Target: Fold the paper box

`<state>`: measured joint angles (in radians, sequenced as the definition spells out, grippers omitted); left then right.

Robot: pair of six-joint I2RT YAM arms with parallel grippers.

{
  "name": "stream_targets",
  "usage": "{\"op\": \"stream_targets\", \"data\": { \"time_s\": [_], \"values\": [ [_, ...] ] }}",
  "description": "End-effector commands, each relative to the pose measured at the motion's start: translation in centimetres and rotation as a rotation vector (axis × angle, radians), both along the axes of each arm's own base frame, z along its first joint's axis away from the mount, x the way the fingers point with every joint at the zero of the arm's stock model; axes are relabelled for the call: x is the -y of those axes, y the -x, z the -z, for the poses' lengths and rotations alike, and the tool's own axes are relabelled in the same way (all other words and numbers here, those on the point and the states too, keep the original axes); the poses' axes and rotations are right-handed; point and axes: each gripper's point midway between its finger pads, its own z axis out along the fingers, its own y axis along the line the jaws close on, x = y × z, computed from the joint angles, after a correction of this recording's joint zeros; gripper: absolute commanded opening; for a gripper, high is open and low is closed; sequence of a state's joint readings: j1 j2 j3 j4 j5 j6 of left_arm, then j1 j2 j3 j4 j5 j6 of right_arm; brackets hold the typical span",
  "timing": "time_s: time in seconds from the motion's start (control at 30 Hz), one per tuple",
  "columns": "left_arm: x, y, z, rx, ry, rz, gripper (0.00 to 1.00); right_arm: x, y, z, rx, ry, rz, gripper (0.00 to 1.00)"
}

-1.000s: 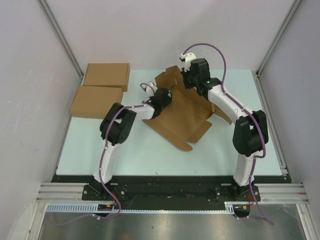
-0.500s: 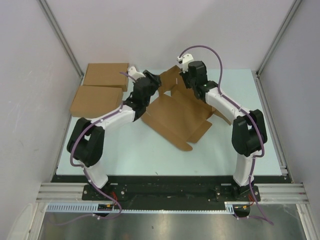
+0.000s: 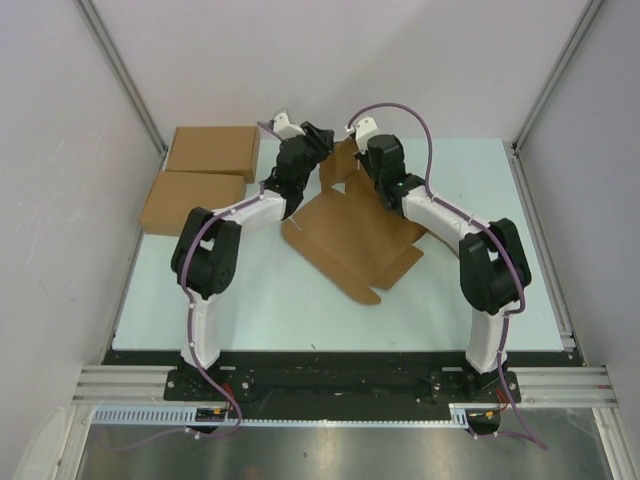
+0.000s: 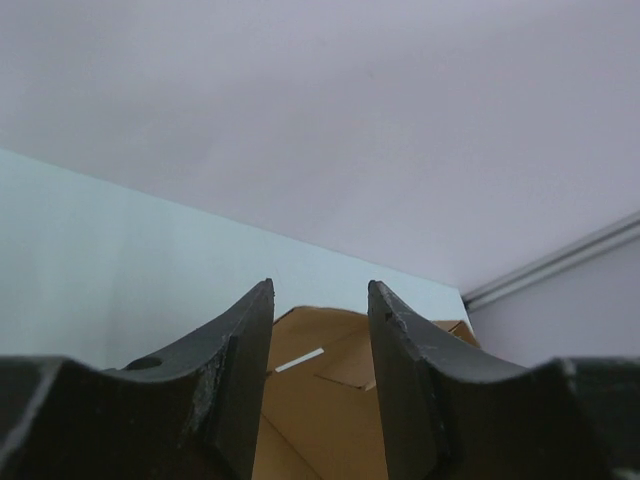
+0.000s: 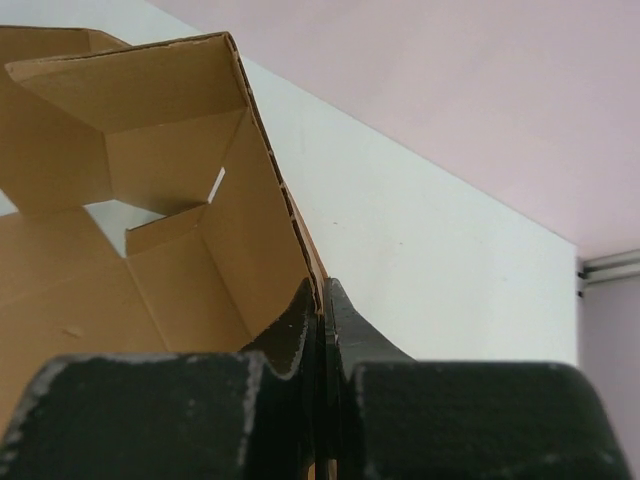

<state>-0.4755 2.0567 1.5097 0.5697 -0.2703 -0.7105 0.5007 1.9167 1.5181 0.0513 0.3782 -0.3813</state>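
Pale green tabletop (image 3: 200,290), closed in by white walls (image 3: 330,60), carries everything we see. Toward its far middle lies the paper box (image 3: 350,235). It is mostly a flat die-cut brown sheet with tabs reaching toward the near side, while its far end is lifted into an upright panel with a side flap folded in.

We judge it light and springy. Corrugated board is stiff across a panel but bends readily along the scored creases, and a raised flap would likely drop back if let go. The face looks matt, so hardly slippery, though a thin edge could crush or tear under a hard pinch. The sensible holds, we think, are panel edges close to a crease, with the flat part pinned so it cannot slide.

Our right gripper (image 5: 322,290) has its fingers pressed together on the edge of that raised panel. Our left gripper (image 4: 320,292) hangs just beside it at the sheet's far left, jaws spread with nothing between them. Well apart at the far left sit the far flat box (image 3: 212,150) and the near flat box (image 3: 192,203), both made up.
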Motion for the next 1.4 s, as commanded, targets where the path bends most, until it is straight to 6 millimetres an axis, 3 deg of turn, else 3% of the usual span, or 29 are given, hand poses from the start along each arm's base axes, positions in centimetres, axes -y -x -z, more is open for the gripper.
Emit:
{"op": "stream_targets", "data": {
  "time_s": [0.0, 0.33, 0.53, 0.6, 0.63, 0.67, 0.7, 0.8, 0.83, 0.87, 0.97, 1.17, 1.37],
  "values": [
    [3.0, 0.3, -2.7, 0.097, 0.097, 0.141, 0.47, 3.2, 2.1, 7.1, -0.150, 0.189, 0.122, 0.00],
    [5.5, 0.8, -2.5, 0.128, 0.149, 0.277, 0.46, 3.3, 1.4, 5.9, -0.076, 0.250, 0.132, 0.00],
    [7.4, 2.0, -0.9, 0.106, 0.168, 0.362, 0.45, 2.4, 1.5, 4.8, -0.015, 0.302, 0.093, 0.00],
    [7.0, 2.4, -1.2, 0.118, 0.185, 0.355, 0.45, 2.7, 1.7, 4.8, 0.002, 0.353, 0.084, 0.00],
    [6.0, 2.5, 0.1, 0.096, 0.183, 0.316, 0.45, 2.6, 1.6, 4.5, 0.024, 0.356, 0.090, 0.00],
    [5.2, 2.9, -1.1, 0.121, 0.196, 0.299, 0.45, 2.8, 1.6, 4.4, 0.031, 0.367, 0.095, 0.00],
    [3.3, 2.6, 0.5, 0.084, 0.196, 0.232, 0.46, 3.0, 1.8, 4.6, 0.031, 0.407, 0.091, 0.00],
    [-1.1, 2.2, 0.3, 0.068, 0.239, 0.095, 0.49, 3.5, 1.9, 3.8, 0.085, 0.439, 0.133, 0.00],
    [-2.2, 2.6, 1.9, 0.034, 0.239, 0.060, 0.49, 3.9, 2.0, 3.4, 0.103, 0.459, 0.154, 0.00],
    [-3.1, 2.8, 1.1, 0.058, 0.249, 0.043, 0.49, 3.9, 2.1, 3.3, 0.112, 0.463, 0.163, 0.00],
    [-4.9, 3.0, 2.2, 0.044, 0.239, 0.024, 0.52, 4.2, 2.2, 3.1, 0.126, 0.475, 0.180, 0.00],
    [-4.2, 2.9, 3.2, 0.061, 0.158, 0.084, 0.61, 3.8, 2.4, 3.1, 0.129, 0.483, 0.174, 0.00],
    [-1.0, 3.8, 3.0, 0.186, 0.089, 0.279, 0.71, 3.3, 2.5, 3.6, 0.117, 0.477, 0.154, 0.00]
  ]
}}
